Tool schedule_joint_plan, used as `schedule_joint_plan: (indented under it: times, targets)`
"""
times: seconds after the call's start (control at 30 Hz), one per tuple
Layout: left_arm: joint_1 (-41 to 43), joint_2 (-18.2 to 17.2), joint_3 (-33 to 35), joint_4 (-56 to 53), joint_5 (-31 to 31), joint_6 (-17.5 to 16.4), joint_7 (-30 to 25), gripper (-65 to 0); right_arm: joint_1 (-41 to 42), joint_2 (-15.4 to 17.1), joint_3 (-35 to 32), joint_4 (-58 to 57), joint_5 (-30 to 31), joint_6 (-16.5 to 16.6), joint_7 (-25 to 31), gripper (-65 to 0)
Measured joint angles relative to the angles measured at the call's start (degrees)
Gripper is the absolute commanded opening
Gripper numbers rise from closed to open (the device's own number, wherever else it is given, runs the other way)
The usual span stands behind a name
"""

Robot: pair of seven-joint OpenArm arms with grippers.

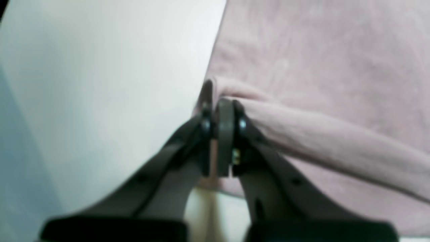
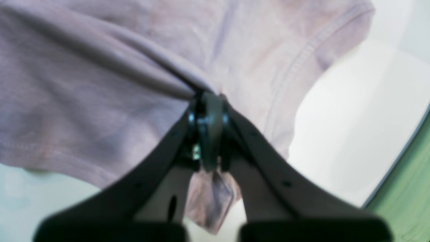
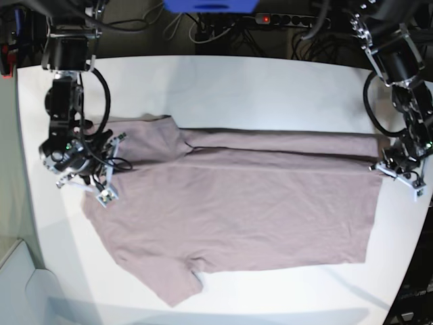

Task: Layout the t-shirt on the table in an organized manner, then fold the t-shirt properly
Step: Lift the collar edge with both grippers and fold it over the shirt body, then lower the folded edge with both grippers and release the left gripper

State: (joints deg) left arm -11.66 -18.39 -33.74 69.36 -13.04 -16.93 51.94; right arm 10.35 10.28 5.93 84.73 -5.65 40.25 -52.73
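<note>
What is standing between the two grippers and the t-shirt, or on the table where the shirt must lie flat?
Nothing visible does. The left gripper and the right gripper are both shut on the t-shirt itself, and the table around the cloth shows no other objects.

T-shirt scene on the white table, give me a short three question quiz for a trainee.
1. True or false: the t-shirt hangs clear of the table.
2. What does the left end effector pinch: A) a cloth fold, B) nothing?
3. In the base view, on which side does the near sleeve lie?

Key: 1 false, it lies spread on the table. 2 A; the right end effector also pinches cloth. 3 the view's left.
</note>
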Motion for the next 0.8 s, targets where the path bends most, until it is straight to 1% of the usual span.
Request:
schedule_joint_plan:
  times: [0.27, 0.7, 0.73, 0.8]
  targets:
    - [-0.3, -0.5, 0.0, 0.0, 0.0, 0.0, 0.1, -64.9, 2.5, 0.0, 0.0, 0.0, 0.0, 0.0, 0.1, -65.0]
    - [-0.4, -0.4, 0.1, 0.0, 0.0, 0.0, 0.1, -64.9, 2.0, 0.0, 0.0, 0.0, 0.0, 0.0, 0.0, -65.0]
    - [-0.4, -0.4, 0.1, 0.0, 0.0, 0.0, 0.1, -64.9, 2.0, 0.0, 0.0, 0.0, 0.0, 0.0, 0.0, -63.9]
    - [-0.4, -0.5, 0.1, 0.0, 0.0, 0.0, 0.1, -64.9, 2.0, 0.0, 0.0, 0.0, 0.0, 0.0, -0.1, -57.3]
